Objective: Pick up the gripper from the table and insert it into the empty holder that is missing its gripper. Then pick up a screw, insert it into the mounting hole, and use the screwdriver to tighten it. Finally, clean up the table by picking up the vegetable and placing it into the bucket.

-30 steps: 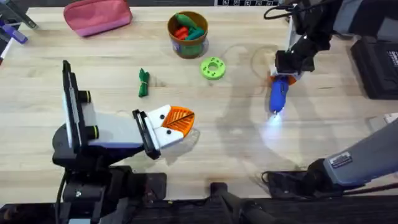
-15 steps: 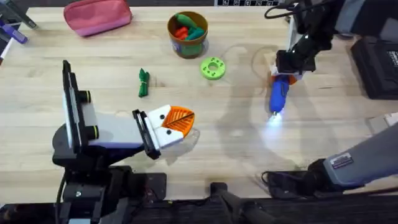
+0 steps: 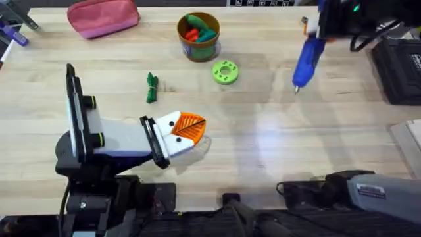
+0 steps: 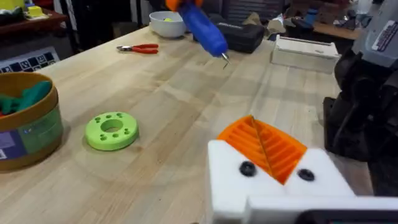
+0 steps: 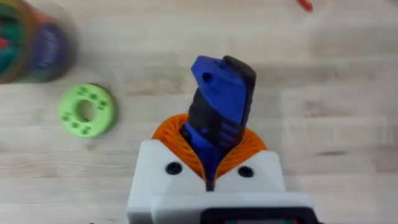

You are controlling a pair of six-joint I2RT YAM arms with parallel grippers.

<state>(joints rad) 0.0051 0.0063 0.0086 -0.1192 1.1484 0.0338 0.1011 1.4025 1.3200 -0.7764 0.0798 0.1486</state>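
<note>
At the far right of the table, the right gripper [image 5: 208, 158] now holds the bright blue pen-shaped electric screwdriver [image 3: 306, 59] up in the air, its orange ribbed pads pinching the blue body from both sides. One second ago this tool was lower and nearer, with its bit close to the wood and a small light spot under it; now it is lifted and carried to the far right corner, and the thin dark bit [image 4: 225, 59] points down at an angle, well above the surface.

On the near left, the left gripper [image 3: 181, 131] rests over the table in the same place as before. Its white angular mount and the orange ribbed fingertip [image 4: 264, 146] sit together, with two dark screw heads on the white part. Whether its fingers are spread or pressed together, I cannot tell.

My judgement is that the screwdriver is being picked up for the tightening step, so it must come over to the left gripper next.

The small slim dark-green toy vegetable [image 3: 152, 87] lies on the wood, left of the round green disc [image 3: 225, 72]. The small round brown tub [image 3: 198, 36] stands at the far middle, already containing red and green toys. The cleaning step is not yet done.
</note>
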